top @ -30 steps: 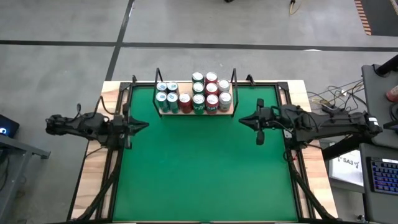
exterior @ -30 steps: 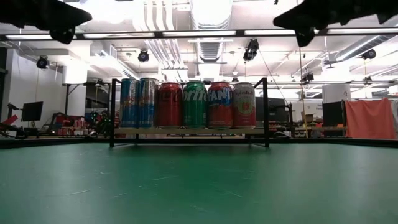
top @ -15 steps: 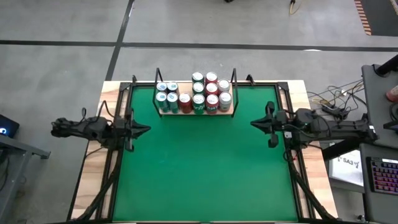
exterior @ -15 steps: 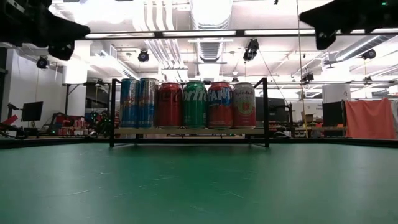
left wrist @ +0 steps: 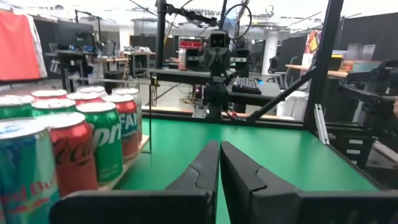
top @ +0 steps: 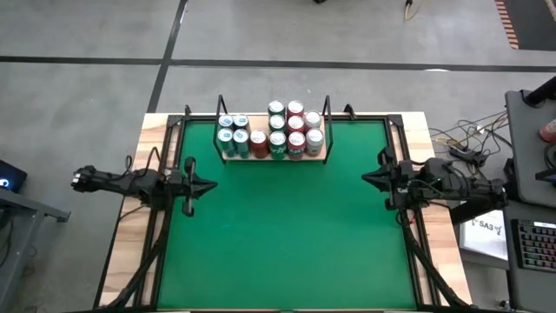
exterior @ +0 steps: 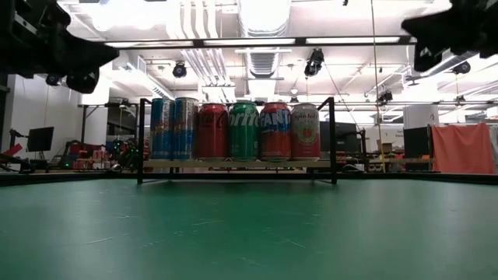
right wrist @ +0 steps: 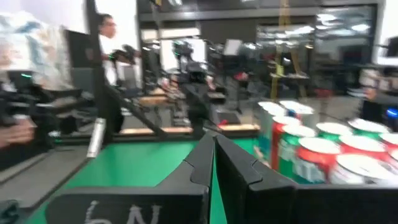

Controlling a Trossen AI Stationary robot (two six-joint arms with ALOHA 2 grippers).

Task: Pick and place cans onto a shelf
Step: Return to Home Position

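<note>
Several cans (top: 271, 132), red, green, blue and silver-white, stand upright in rows on the shelf (top: 261, 158), a light-wood board with black wire uprights at the table's far middle. The low view shows a front row of cans (exterior: 233, 131) on the board (exterior: 233, 163). My left gripper (top: 214, 184) is shut and empty, level over the table's left edge, pointing right; the cans (left wrist: 93, 143) are off to its side. My right gripper (top: 365, 178) is shut and empty over the right edge, pointing left, with the cans (right wrist: 317, 155) beside it.
Open green table top (top: 278, 235) lies between the two arms and in front of the shelf. A wooden rim and black frame bars (top: 165, 235) run along the table's sides. A desk with a keyboard (top: 534, 248) stands to the right. A person (right wrist: 109, 37) shows far off.
Both grippers have sunk lower, staying shut and empty. My right gripper has drawn back toward the table's right edge. My left gripper has come down near the left edge and shifted slightly toward the near edge. The cans and shelf have not moved.
</note>
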